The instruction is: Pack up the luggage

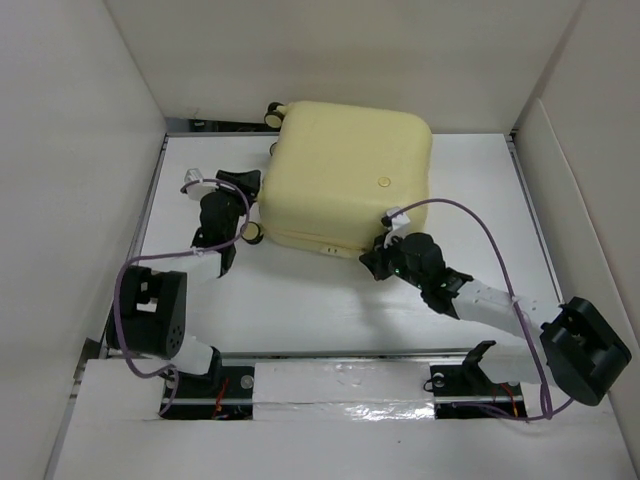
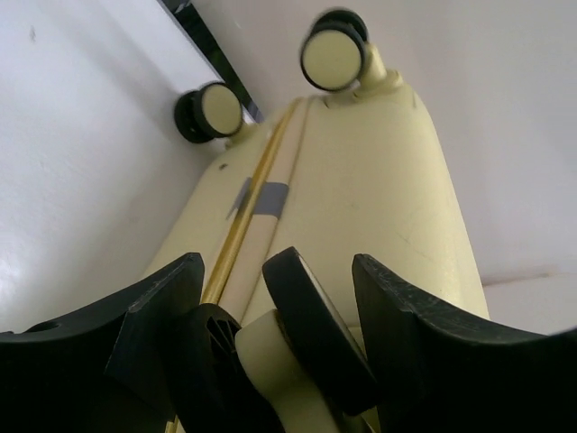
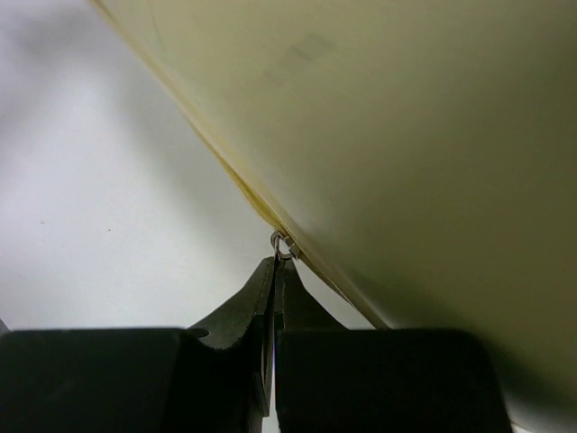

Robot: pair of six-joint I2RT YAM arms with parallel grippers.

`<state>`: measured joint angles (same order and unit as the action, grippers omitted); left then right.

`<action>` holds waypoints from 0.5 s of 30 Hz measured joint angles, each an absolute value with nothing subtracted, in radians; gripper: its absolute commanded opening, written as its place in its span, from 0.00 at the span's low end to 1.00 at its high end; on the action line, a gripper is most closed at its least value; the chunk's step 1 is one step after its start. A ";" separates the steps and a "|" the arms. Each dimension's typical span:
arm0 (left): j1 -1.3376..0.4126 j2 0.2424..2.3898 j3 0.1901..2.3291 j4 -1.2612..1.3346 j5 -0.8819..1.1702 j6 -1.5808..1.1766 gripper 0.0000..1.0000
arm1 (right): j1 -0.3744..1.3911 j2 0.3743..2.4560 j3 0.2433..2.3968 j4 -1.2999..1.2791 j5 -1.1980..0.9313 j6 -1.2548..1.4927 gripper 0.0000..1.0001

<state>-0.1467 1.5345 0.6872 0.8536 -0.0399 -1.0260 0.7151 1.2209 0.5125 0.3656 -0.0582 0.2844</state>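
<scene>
The luggage [image 1: 345,175] is a pale-yellow hard-shell suitcase lying flat and closed at the back middle of the table. My left gripper [image 1: 243,203] is at its left side, shut on a near caster wheel [image 2: 311,338]. The left wrist view looks along the shell [image 2: 379,180] and its gold zip line [image 2: 257,185]. My right gripper [image 1: 381,262] is at the near edge, shut on the small metal zipper pull [image 3: 282,244] on the seam under the shell [image 3: 415,135].
Two more caster wheels [image 2: 332,56] [image 2: 215,112] stick out at the far left corner, close to the back wall. White walls [image 1: 70,150] enclose the table [image 1: 300,300] on the left, back and right. A rail with the arm bases [image 1: 330,385] runs along the near edge.
</scene>
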 measured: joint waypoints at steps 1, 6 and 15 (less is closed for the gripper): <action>-0.173 1.503 0.648 0.872 -0.070 -1.025 0.00 | 0.711 1.221 0.514 0.359 -0.058 0.284 0.00; -0.329 1.336 0.468 0.940 -0.144 -1.007 0.00 | 0.706 1.221 0.553 0.287 -0.067 0.273 0.00; -0.637 1.066 0.368 0.815 -0.252 -0.931 0.00 | 0.932 1.388 0.715 0.229 -0.054 0.254 0.00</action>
<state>-0.6373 1.0664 0.3683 0.8154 -0.2523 -0.9314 0.9321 1.3876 0.7147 0.2291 -0.0540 0.2539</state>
